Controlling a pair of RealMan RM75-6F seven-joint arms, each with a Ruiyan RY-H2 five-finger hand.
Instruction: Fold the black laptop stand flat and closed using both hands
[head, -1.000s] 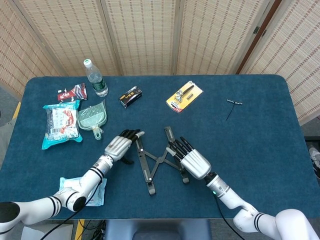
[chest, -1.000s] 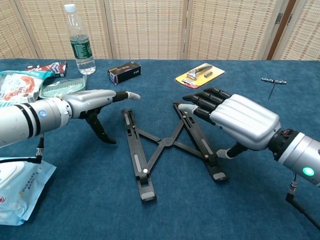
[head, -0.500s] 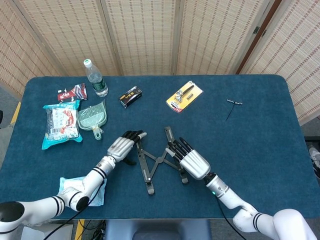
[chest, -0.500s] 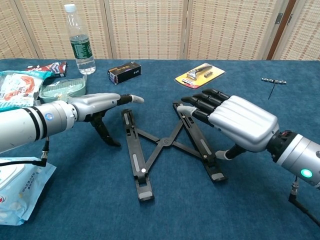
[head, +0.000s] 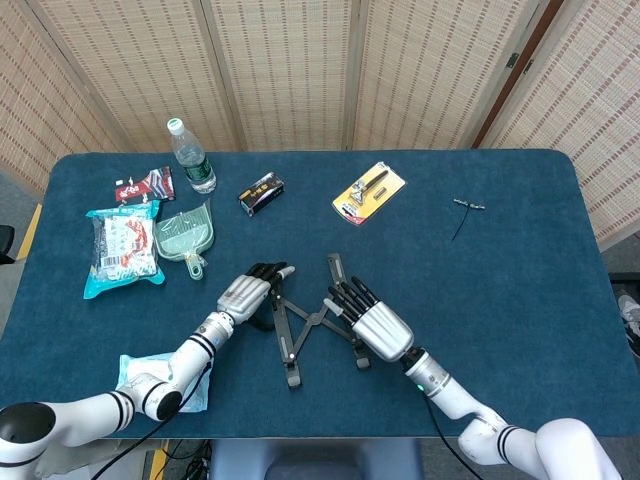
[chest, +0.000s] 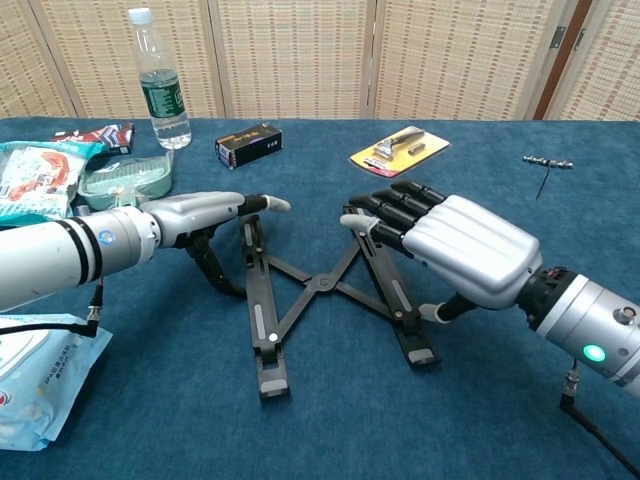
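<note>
The black laptop stand (head: 303, 327) (chest: 318, 286) lies spread in an X on the blue table, its two long rails joined by crossed links. My left hand (head: 248, 293) (chest: 200, 214) lies at the outer side of the left rail, fingers stretched over its far end and thumb pointing down beside it. My right hand (head: 377, 327) (chest: 462, 246) hovers flat over the right rail, fingers straight and reaching to its far end, thumb low by the rail's outer side. Neither hand grips anything.
At the back stand a water bottle (head: 191, 157), a small black box (head: 261, 192), a yellow blister pack (head: 369, 192) and a thin metal tool (head: 465, 208). Snack bags (head: 122, 250) and a green scoop (head: 184, 235) lie left. A wipes pack (head: 165, 385) lies near the front left.
My right hand has moved left against the right rail. The stand has slid left. My left hand has edged in toward the left rail.
</note>
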